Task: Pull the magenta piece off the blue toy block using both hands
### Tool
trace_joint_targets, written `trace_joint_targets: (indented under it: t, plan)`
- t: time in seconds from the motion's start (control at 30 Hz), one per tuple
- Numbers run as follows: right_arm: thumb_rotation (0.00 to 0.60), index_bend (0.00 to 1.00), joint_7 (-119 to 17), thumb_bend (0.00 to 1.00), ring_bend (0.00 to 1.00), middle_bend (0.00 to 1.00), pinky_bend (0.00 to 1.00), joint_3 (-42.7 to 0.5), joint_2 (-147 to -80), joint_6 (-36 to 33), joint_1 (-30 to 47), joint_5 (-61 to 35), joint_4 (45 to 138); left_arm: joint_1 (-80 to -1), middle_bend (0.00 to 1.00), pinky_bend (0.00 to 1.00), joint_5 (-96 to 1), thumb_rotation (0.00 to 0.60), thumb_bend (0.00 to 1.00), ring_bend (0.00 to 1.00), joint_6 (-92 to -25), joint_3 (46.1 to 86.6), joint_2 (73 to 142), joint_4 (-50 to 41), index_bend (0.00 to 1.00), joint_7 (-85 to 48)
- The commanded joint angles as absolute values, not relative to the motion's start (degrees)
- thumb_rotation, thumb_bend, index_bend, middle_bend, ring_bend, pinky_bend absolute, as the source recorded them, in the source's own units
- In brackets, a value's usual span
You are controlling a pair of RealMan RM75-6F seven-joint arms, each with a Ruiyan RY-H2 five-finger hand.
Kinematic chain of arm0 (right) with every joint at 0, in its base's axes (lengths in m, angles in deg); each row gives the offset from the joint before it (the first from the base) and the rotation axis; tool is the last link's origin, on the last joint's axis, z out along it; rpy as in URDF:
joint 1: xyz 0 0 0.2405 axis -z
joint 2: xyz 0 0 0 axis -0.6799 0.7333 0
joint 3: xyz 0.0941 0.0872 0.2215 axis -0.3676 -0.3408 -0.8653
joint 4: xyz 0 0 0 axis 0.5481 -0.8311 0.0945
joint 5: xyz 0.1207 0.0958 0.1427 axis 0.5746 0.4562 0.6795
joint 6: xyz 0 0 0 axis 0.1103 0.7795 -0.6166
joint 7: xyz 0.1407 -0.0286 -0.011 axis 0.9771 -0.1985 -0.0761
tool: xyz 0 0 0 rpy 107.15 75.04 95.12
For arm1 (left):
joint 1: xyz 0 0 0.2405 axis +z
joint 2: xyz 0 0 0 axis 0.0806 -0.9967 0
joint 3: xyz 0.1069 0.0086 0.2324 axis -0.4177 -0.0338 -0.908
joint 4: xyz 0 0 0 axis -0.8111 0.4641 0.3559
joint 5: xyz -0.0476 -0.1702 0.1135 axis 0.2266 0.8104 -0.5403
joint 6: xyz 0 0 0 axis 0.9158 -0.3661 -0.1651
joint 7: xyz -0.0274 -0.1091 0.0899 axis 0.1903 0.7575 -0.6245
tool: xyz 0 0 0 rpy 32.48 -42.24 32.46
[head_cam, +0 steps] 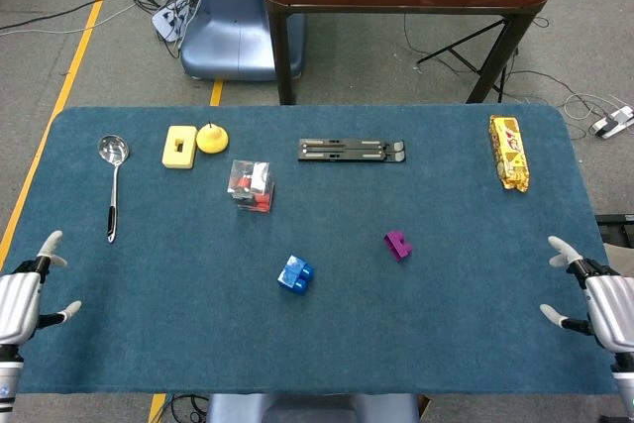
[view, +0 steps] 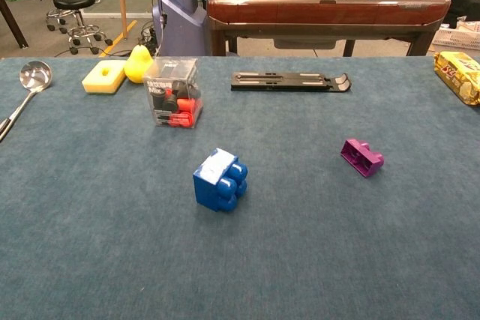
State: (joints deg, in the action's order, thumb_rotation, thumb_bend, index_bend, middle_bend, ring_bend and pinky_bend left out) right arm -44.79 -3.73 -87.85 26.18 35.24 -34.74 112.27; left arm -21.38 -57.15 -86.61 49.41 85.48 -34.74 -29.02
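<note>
The blue toy block (head_cam: 295, 272) (view: 220, 179) lies on its side near the middle of the blue table, studs pointing right. The magenta piece (head_cam: 398, 245) (view: 362, 157) lies apart from it, off to the right, touching nothing. My left hand (head_cam: 20, 294) is at the table's near left corner, fingers spread, holding nothing. My right hand (head_cam: 604, 299) is at the near right corner, also spread and holding nothing. Neither hand shows in the chest view.
A clear box of red and black pieces (head_cam: 250, 185), a yellow sponge (head_cam: 179, 147), a yellow pear (head_cam: 212, 137) and a ladle (head_cam: 112, 180) lie at the left. A black rail (head_cam: 352, 151) lies at the back centre, a snack packet (head_cam: 508, 152) at the back right.
</note>
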Motion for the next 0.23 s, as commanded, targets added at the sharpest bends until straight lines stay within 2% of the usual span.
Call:
trace_joint_targets:
  t: [0.03, 0.23]
  plan:
    - [0.6, 0.16, -43.59, 0.0, 0.37, 0.36, 0.5, -4.42, -88.1, 26.3, 36.15, -34.81, 111.63, -20.8, 0.35, 0.6, -57.76, 0.6, 0.02, 0.38, -86.17, 50.53, 85.35, -34.33, 0.07, -29.2]
    - [0.6, 0.17, -43.3, 0.0, 0.37, 0.36, 0.5, -6.08, -87.15, 24.9, 36.22, -35.1, 112.05, -19.92, 0.35, 0.6, -59.07, 0.6, 0.02, 0.38, -85.53, 52.71, 86.01, -34.35, 0.07, -30.88]
